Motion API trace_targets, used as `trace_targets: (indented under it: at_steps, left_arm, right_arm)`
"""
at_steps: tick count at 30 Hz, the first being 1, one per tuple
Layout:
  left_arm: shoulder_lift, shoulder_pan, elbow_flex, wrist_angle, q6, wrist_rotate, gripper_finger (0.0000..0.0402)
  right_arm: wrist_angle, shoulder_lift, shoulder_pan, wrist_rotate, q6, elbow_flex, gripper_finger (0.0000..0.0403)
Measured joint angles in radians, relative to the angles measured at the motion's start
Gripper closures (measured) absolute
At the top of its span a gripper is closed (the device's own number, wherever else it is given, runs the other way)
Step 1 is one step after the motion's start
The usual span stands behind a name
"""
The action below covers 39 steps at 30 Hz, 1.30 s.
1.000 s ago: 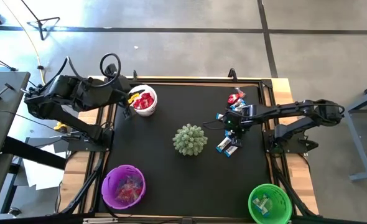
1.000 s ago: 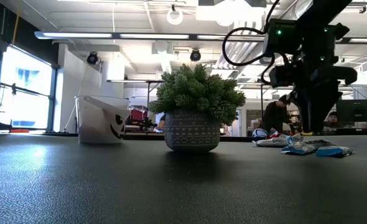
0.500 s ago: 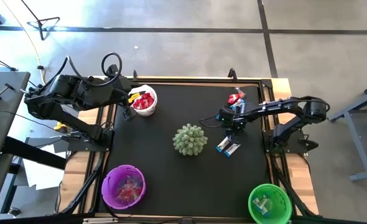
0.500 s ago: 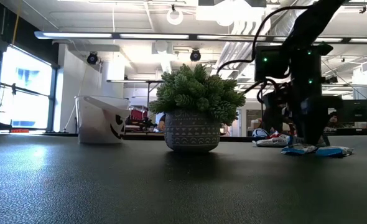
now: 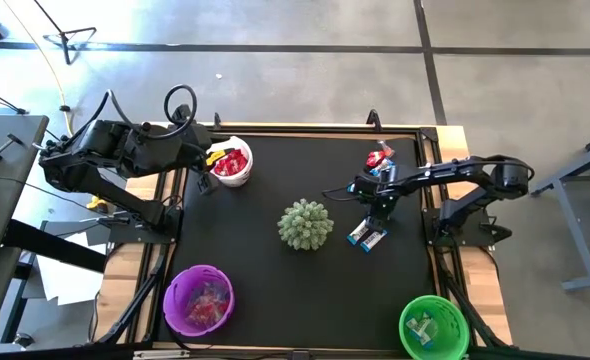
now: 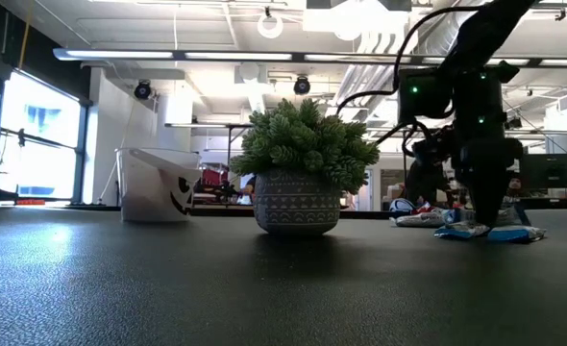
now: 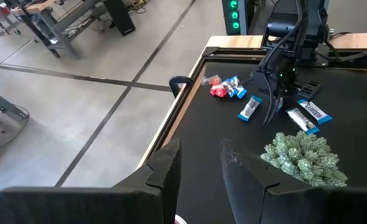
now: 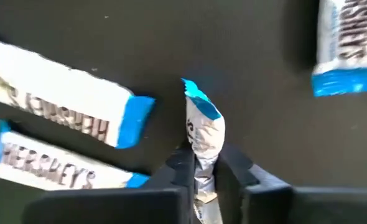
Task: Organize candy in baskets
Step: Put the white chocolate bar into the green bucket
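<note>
The right gripper [image 5: 380, 203] stands low over the mat at the right of centre, its fingers [image 8: 182, 163] pinched on one end of a blue-and-silver bar [image 8: 203, 134]; in the right wrist view the bar's long axis runs straight out from between the fingers, its blue end pointing away from the wrist. Two more bars [image 5: 368, 236] lie flat and side by side just beside the gripper, towards the near edge of the table, and a small heap of red and blue sweets [image 5: 380, 157] lies on its far side. The green basket [image 5: 434, 325], which already holds blue-and-silver pieces, sits at the near right corner, well apart from the gripper and beyond the two loose bars. Judged from that layout, the held bar belongs there, so the carry runs towards the near edge on the right arm's own side; the right arm is plainly the nearer one. The left gripper [image 7: 200, 163] waits with fingers apart and empty beside the white basket [image 5: 232, 163] at the far left. The purple basket [image 5: 199, 298] sits near left. The plant [image 5: 305, 224] stands mid-table, clear of the likely path.
</note>
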<state>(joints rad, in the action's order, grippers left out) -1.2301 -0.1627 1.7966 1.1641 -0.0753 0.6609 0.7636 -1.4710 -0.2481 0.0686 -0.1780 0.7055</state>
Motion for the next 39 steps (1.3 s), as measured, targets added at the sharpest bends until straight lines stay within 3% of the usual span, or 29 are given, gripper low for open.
trace_targets:
  at_steps: [3, 8, 13, 18, 22, 28, 39]
  left_arm:
    - [0.000, 0.000, 0.000, 0.002, 0.000, -0.005, 0.0300]
    - [0.000, 0.000, 0.000, 0.041, 0.000, -0.029, 0.0300]
    - [0.000, 0.000, 0.000, 0.083, 0.000, -0.029, 0.0300]
    - [0.000, 0.000, 0.000, 0.129, 0.000, -0.030, 0.0300]
    - [0.000, 0.000, 0.000, 0.197, -0.011, -0.030, 0.0300]
    - [0.000, 0.000, 0.000, 0.238, -0.035, -0.028, 0.0300]
    - [0.000, 0.000, 0.000, 0.217, -0.017, 0.018, 0.0300]
  right_arm:
    - [0.010, 0.015, 0.000, 0.037, -0.079, 0.000, 0.0394]
    - [0.094, 0.054, 0.000, 0.075, -0.236, 0.042, 0.0388]
    - [0.236, 0.097, 0.002, 0.121, -0.329, 0.169, 0.0386]
    - [0.404, 0.138, 0.064, 0.237, -0.536, 0.352, 0.0385]
    - [0.502, 0.156, 0.201, 0.252, -0.732, 0.494, 0.0385]
    - [0.529, 0.157, 0.507, 0.250, -1.147, 0.640, 0.0385]
    - [0.469, 0.122, 1.004, 0.233, -1.829, 0.625, 0.0385]
